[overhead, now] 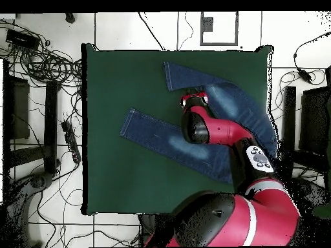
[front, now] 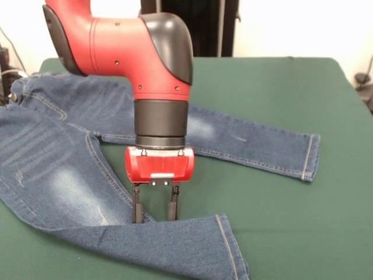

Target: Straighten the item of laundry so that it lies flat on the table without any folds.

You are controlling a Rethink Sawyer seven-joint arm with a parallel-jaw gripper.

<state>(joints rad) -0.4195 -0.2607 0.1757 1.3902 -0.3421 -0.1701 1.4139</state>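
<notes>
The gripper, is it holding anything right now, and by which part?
Nothing is held. The gripper is open, its fingertips down at the inner edge of the jeans' near leg.

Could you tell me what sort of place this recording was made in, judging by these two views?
Most likely a robotics lab or test room. A red robot arm with its claw works over jeans on a green-topped table, which stands on a pale tiled floor among loose cables and dark equipment.
</notes>
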